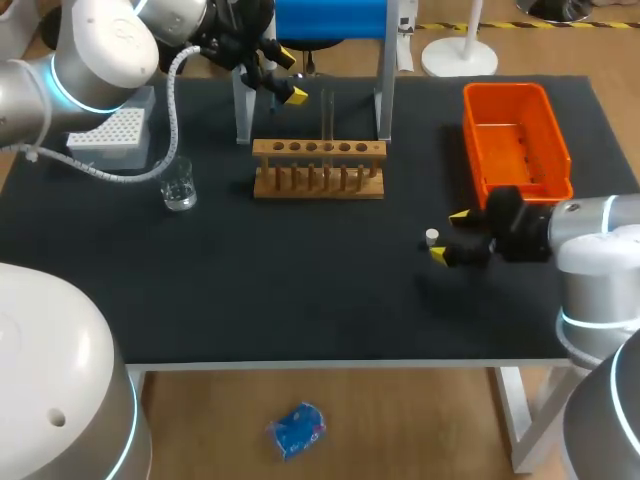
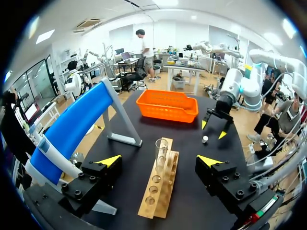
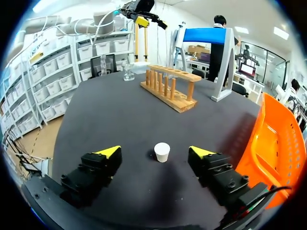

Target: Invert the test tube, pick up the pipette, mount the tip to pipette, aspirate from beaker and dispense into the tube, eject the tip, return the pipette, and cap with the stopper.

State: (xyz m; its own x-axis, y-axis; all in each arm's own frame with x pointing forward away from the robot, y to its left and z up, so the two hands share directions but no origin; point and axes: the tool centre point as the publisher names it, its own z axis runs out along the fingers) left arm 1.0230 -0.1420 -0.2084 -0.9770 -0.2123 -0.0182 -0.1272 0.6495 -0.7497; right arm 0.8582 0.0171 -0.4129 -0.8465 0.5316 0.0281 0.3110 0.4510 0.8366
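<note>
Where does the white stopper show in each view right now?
Head view: stopper between the right gripper's yellow tips, right of the wooden rack.
Left wrist view: stopper beyond the rack, under the right gripper.
Right wrist view: stopper between the gripper's open tips, rack beyond.
Shared landmark: the wooden rack.

A matte black tabletop (image 1: 250, 290) carries several items. An orange rectangular plastic basket (image 1: 505, 92) sits along its right side, near the far edge. A light wooden rack (image 1: 318, 188), with a row of round holes on top, stands near the middle. Just behind the rack rises a blue-topped stand on grey metal legs (image 1: 330, 18).
</note>
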